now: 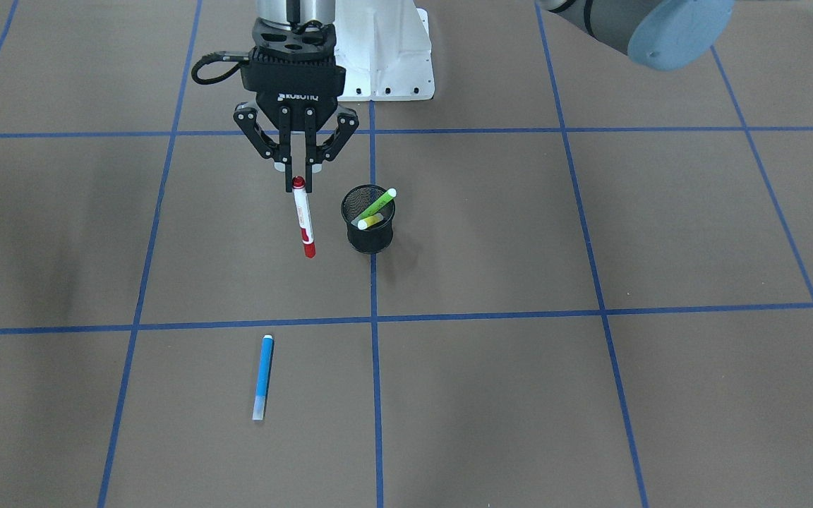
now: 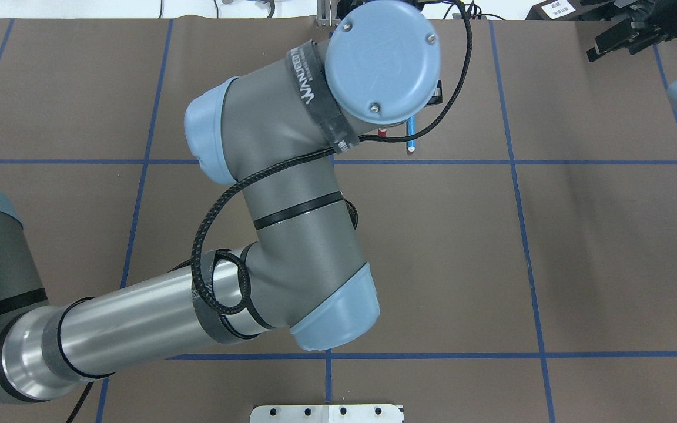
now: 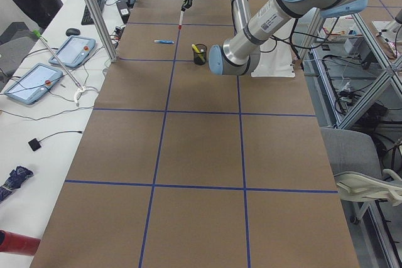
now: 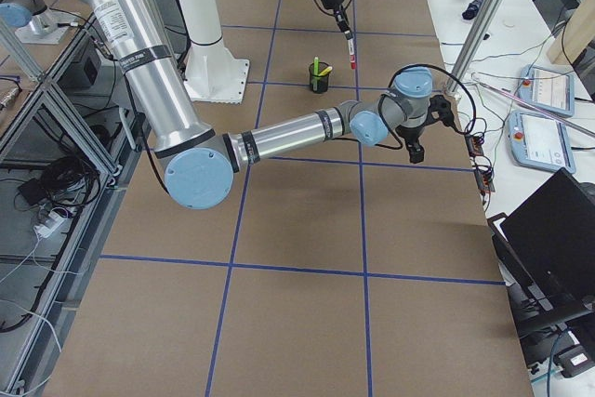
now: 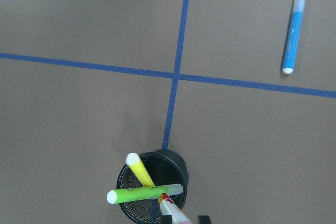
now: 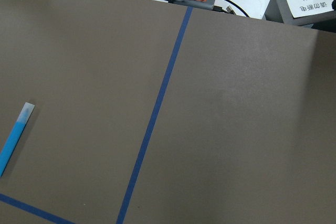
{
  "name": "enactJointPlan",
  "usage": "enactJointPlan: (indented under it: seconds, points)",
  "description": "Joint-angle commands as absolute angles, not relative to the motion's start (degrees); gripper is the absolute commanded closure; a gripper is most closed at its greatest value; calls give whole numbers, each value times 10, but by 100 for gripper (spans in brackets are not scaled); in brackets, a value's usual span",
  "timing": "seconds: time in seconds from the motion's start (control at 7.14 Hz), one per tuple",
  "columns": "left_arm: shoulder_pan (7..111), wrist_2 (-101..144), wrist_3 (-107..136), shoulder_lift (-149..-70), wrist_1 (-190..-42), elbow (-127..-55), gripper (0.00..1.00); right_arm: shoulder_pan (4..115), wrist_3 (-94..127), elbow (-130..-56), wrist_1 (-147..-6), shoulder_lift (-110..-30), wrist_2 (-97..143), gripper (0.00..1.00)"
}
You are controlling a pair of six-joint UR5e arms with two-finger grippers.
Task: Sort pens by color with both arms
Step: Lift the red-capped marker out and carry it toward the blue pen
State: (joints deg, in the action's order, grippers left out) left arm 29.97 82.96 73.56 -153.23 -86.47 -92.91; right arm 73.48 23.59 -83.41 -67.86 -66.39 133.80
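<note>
My left gripper (image 1: 298,185) is shut on the top end of the white pen with the red cap (image 1: 303,219). The pen hangs almost upright above the table, just beside the black mesh cup (image 1: 370,240). In the left wrist view the pen (image 5: 173,211) shows at the cup's rim (image 5: 178,166). A light green pen (image 1: 378,203) and a yellow pen (image 1: 370,221) lean inside the cup. The blue pen (image 1: 263,377) lies flat on the table, apart from the cup. My right gripper (image 2: 620,41) hovers open at the far table edge, holding nothing.
The left arm (image 2: 291,194) crosses the middle of the table and hides the cup in the overhead view. Blue tape lines (image 1: 374,317) mark a grid on the brown mat. Tablets and cables (image 3: 38,80) lie on the side bench, where a person stands.
</note>
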Motion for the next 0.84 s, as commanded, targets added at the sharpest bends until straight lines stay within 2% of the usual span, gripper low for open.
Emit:
enactJointPlan:
  seconds: [0.0,0.42,0.7]
  points:
    - [300,770,711,-1510,-1016,-881,100,735,238,-834,-679,-665,1338,0]
    - [303,690,661,-1514,-1268,-694,100,735,237,-831,-679,-664,1337,0]
    - [309,686,655,-1541,-1302,-620,100,735,240,-828,-679,-664,1337,0]
